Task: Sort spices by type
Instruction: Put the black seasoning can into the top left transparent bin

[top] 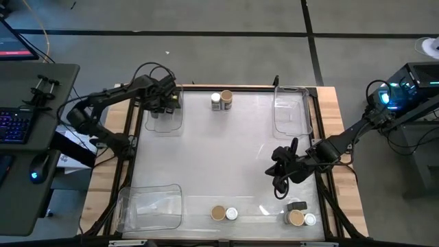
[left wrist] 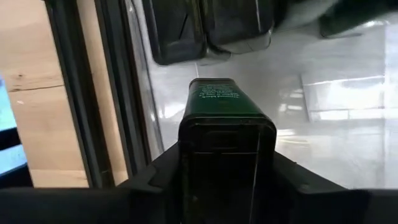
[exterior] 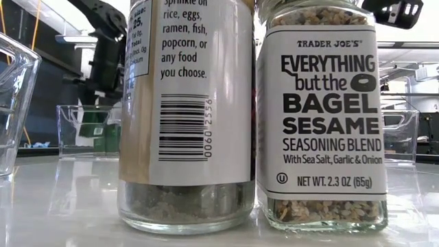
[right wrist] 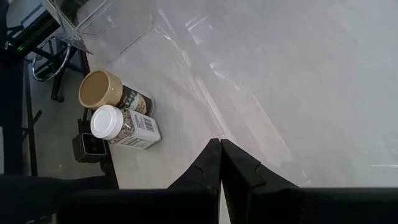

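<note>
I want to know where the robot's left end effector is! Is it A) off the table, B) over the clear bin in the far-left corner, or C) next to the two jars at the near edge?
B: in the high view the left end effector sits over the clear bin in the table's far-left corner, with a dark green tin between its fingers.

It was a robotics lab: a wooden-edged table [top: 341,130] stood on taped grey floor, a backlit keyboard [top: 15,127] beside it.

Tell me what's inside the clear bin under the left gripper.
The left wrist view shows one dark green tin between the left gripper's fingers and two more dark tins beyond. From above, the arm covers most of the bin.
</note>
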`<state>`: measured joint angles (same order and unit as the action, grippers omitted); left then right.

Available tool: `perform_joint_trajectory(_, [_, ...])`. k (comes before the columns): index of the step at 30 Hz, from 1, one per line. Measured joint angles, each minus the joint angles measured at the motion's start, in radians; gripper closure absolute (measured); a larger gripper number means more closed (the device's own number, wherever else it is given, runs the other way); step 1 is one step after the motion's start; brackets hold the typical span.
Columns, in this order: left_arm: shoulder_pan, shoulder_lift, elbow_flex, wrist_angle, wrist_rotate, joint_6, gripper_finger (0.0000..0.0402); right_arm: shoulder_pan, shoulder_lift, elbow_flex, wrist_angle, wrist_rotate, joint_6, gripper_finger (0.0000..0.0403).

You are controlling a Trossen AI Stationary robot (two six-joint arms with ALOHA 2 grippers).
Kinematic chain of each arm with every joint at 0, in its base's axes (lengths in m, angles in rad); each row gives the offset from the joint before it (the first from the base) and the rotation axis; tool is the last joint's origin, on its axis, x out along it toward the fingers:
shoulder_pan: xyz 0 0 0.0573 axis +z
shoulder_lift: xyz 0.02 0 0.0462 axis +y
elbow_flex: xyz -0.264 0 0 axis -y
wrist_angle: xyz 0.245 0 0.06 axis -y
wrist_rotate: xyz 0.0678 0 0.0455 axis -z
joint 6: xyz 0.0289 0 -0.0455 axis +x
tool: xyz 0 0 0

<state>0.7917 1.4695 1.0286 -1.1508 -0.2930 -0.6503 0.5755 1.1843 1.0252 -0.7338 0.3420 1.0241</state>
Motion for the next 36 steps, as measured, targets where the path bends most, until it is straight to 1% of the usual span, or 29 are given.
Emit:
perform_joint_trajectory(3, [0.019, 0.035, 0.0, 0.01, 0.008, 0.0, 0.0251, 0.0, 0.0, 0.0, 0.006, 0.0, 0.0, 0.0403])
perform_joint_trajectory(7, [0.036, 0.056, 0.0, 0.019, 0.026, 0.0, 0.0247, 0.0, 0.0, 0.0, 0.014, 0.0, 0.0, 0.0403])
perform_joint_trajectory(12, [0.042, 0.055, 0.0, 0.022, 0.023, 0.0, 0.0245, 0.0, 0.0, 0.0, 0.015, 0.0, 0.0, 0.0403])
perform_joint_trajectory(18, [0.051, 0.055, 0.011, 0.018, 0.022, 0.036, 0.0244, 0.0, 0.0, 0.0, 0.015, 0.0, -0.001, 0.0403])
perform_joint_trajectory(23, [0.07, 0.055, 0.038, 0.008, 0.057, 0.069, 0.0242, 0.0, 0.0, 0.0, 0.015, 0.0, -0.003, 0.0403])
perform_joint_trajectory(32, [0.086, 0.054, 0.11, -0.029, 0.059, 0.086, 0.0196, 0.0, 0.0, 0.0, 0.014, 0.0, -0.013, 0.0403])
perform_joint_trajectory(36, [0.086, 0.054, 0.165, -0.033, 0.056, 0.087, 0.0184, 0.0, 0.0, 0.0, 0.014, 0.0, -0.037, 0.0403])
